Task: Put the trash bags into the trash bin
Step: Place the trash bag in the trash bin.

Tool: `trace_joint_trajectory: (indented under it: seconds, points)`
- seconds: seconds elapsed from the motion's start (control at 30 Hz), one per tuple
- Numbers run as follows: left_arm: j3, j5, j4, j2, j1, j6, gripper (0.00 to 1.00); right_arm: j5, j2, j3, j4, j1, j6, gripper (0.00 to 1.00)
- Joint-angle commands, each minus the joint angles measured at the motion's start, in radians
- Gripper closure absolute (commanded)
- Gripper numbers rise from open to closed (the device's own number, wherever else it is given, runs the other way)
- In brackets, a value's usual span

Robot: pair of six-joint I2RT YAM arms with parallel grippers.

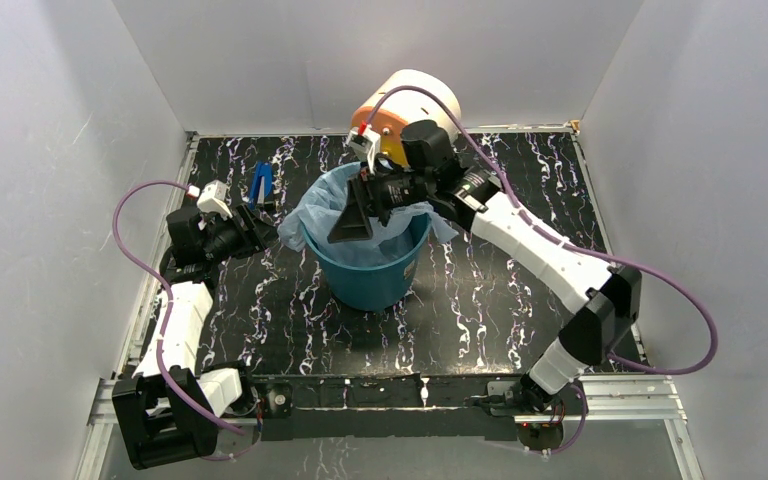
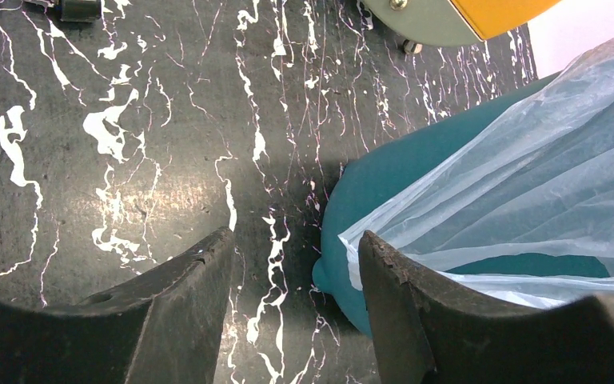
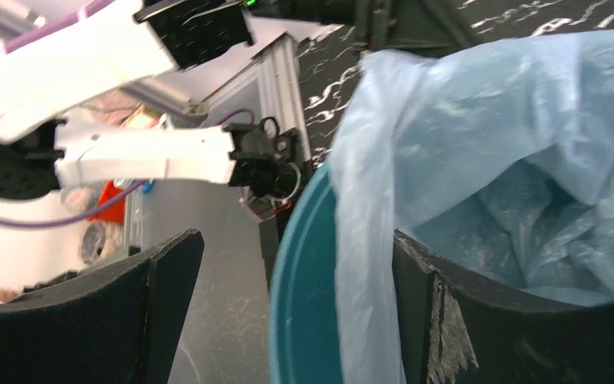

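Slippage risk: thin light-blue plastic bag (image 1: 310, 207) overhangs round teal plastic bin (image 1: 370, 285); left gripper (image 2: 294, 238) and right gripper (image 3: 296, 238) gape, seemingly holding nothing.

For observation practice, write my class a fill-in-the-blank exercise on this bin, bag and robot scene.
1. The light-blue trash bag is draped over the teal trash bin's ___.
2. The cream-and-orange drum stands ___ the bin.
3. The right claw hangs over the bin with its jaws ___.
Missing words: rim; behind; open.
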Motion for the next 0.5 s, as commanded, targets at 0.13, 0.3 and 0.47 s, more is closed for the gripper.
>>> trace_joint_trajectory:
  seconds: [0.13, 0.3, 0.47]
  points:
    - [0.011, -0.009, -0.007, -0.025, 0.003, 0.017, 0.43, 0.137, 0.11, 0.098, 0.152, -0.001, 0.214, 0.12]
    - [0.007, -0.006, -0.007, -0.028, 0.004, 0.014, 0.43, 0.172, 0.111, 0.102, 0.167, -0.001, 0.239, 0.2]
    - [0.01, -0.011, -0.007, -0.023, 0.003, 0.016, 0.43, 0.076, 0.106, 0.1, 0.174, 0.0, 0.23, 0.31]
